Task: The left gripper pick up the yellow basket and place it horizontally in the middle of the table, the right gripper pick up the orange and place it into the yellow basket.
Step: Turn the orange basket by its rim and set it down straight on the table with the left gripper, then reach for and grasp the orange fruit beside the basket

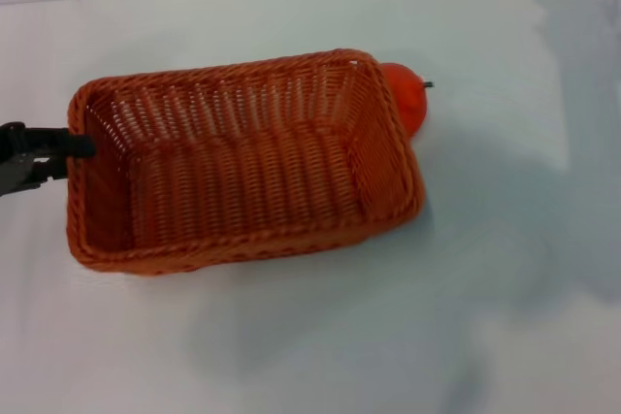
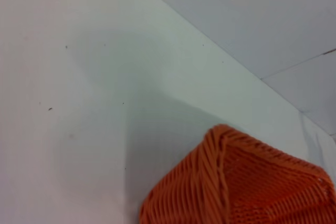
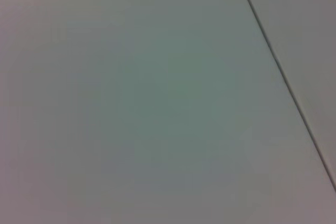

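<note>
Head view: the left gripper point(image 1: 73, 147) is at the yellow basket's point(image 1: 243, 167) short left rim, basket lying lengthwise mid-tabletop point(image 1: 310, 336), the orange point(image 1: 408, 96) touching its far right end. Left wrist view: basket corner only. Right wrist view: bare surface, right gripper unseen

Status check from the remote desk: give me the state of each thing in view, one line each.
yellow basket: upright, open side up, nothing inside, lying roughly lengthwise across the table.
orange: on the table outside the basket, against its far right end, partly hidden by the rim.
left gripper: at the basket's left end rim; grip cannot be judged.
right gripper: not in view.
table: white, bearing basket and orange.
</note>
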`<state>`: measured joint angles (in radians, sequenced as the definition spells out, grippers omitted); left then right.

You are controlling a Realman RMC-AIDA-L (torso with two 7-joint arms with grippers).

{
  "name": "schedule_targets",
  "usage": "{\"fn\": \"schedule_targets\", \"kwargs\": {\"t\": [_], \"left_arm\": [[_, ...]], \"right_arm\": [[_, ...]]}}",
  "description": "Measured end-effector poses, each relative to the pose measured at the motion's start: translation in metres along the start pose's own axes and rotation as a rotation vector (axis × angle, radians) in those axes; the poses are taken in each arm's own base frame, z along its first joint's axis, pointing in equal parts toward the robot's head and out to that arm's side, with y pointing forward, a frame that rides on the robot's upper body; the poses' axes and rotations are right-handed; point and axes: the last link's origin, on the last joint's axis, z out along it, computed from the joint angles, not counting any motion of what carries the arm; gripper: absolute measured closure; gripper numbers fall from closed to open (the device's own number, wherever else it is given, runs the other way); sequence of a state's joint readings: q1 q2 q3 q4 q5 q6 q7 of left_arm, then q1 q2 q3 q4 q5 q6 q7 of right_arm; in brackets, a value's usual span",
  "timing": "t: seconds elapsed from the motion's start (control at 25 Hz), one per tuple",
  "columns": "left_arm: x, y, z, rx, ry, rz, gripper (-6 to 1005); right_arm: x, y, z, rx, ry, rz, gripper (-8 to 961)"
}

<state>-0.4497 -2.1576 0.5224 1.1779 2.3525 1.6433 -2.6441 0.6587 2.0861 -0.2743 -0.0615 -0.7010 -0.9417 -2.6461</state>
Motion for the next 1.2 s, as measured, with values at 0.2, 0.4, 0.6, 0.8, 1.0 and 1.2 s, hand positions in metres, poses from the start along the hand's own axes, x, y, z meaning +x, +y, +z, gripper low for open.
{"fn": "schedule_targets", "kwargs": {"t": [0.2,0.4,0.6,0.8,1.0,1.2], "left_arm": [[0.003,-0.002,-0.004,0.009,0.01,0.03,666],[0.016,-0.009,-0.015,0.013,0.094,0.132,309],[0.031,-0.02,-0.025,0.021,0.281,0.263,235],[0.031,-0.025,-0.032,-0.102,0.524,0.368,237],[0.028,-0.026,-0.034,-0.172,0.645,0.411,239],[0.031,-0.023,-0.034,-0.196,0.666,0.429,242]], "right_arm": [[-0.002,-0.005,0.001,0.026,-0.011,-0.017,26],[-0.003,-0.023,0.005,0.179,-0.07,-0.12,26],[0.01,-0.037,0.017,0.426,-0.225,-0.195,26],[0.028,-0.049,0.018,0.735,-0.498,-0.35,26],[0.056,-0.056,0.006,0.929,-0.739,-0.503,26],[0.084,-0.06,-0.006,1.008,-0.904,-0.557,26]]}}
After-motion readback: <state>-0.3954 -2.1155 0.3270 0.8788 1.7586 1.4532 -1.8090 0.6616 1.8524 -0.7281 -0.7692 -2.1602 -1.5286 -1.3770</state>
